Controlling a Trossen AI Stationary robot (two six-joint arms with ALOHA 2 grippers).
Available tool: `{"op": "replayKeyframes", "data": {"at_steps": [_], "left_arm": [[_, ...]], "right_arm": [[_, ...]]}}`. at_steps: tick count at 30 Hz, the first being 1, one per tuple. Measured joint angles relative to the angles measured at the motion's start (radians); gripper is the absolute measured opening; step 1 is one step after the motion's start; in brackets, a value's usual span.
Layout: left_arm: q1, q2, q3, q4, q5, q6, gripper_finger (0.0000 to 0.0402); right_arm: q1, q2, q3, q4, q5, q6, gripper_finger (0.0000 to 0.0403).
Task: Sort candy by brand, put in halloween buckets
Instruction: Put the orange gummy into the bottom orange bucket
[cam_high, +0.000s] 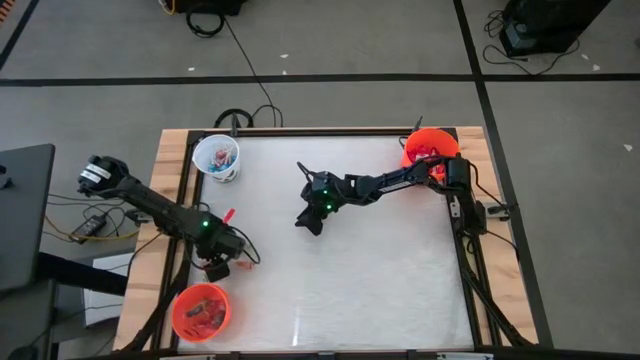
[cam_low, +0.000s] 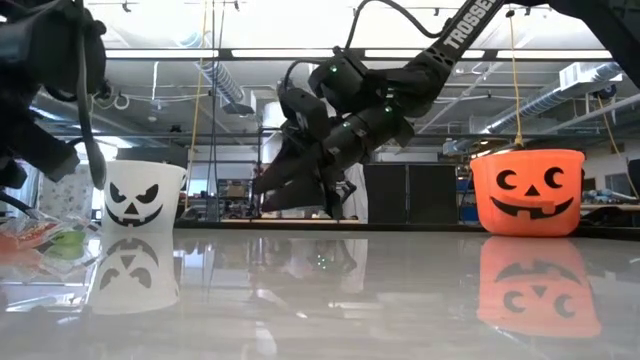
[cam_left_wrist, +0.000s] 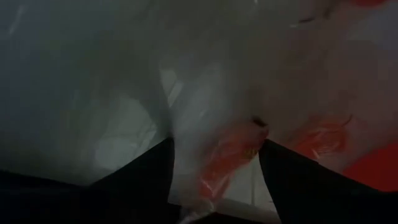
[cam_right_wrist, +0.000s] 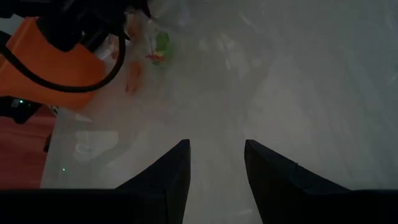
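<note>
My left gripper (cam_high: 222, 260) points down at the table's near left, open. An orange-red wrapped candy (cam_left_wrist: 227, 158) lies on the table between its fingers, and another (cam_left_wrist: 320, 140) lies beside it. A red piece (cam_high: 228, 216) lies just beyond the arm. Of the halloween buckets, the white one (cam_high: 216, 157) stands at the far left holding candy, one orange one (cam_high: 430, 148) at the far right, and the other orange one (cam_high: 200, 311) at the near left, with candy in it. My right gripper (cam_high: 300, 196) hangs open over the table's middle, above bare table (cam_right_wrist: 214, 149). My left gripper comes from above with one finger (cam_left_wrist: 143, 174) on each side of the orange-red wrapped candy, which lies flat on the table. I cannot tell whether either finger touches it.
A green piece (cam_right_wrist: 161, 43) and an orange piece (cam_right_wrist: 132, 78) lie near my left arm. A black frame (cam_high: 170, 200) runs round the white table top. The near right half of the table (cam_high: 400, 290) is bare.
</note>
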Motion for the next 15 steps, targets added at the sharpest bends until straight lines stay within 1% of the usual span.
{"op": "replayKeyframes", "data": {"at_steps": [3,6,8,13,14,15], "left_arm": [[0.000,-0.003,-0.021,0.024,-0.002,-0.004,0.0230],[0.000,-0.003,-0.029,0.012,-0.022,-0.004,0.0199],[0.000,-0.002,-0.030,0.000,-0.033,-0.003,0.0163],[0.007,0.001,-0.009,-0.020,-0.053,-0.018,0.0044],[0.010,0.002,-0.001,-0.018,-0.056,-0.019,0.0026],[0.015,0.001,0.009,-0.007,-0.063,-0.022,0.0017]], "right_arm": [[0.000,0.000,0.000,0.004,0.000,0.006,0.0162],[0.000,0.000,0.000,0.005,0.000,0.018,0.0162],[0.000,0.000,0.000,0.005,0.000,0.032,0.0162],[0.001,0.000,0.000,0.016,0.000,0.070,0.0159],[0.001,0.000,0.000,0.021,0.000,0.081,0.0157],[0.001,0.000,0.000,0.026,0.000,0.093,0.0156]]}}
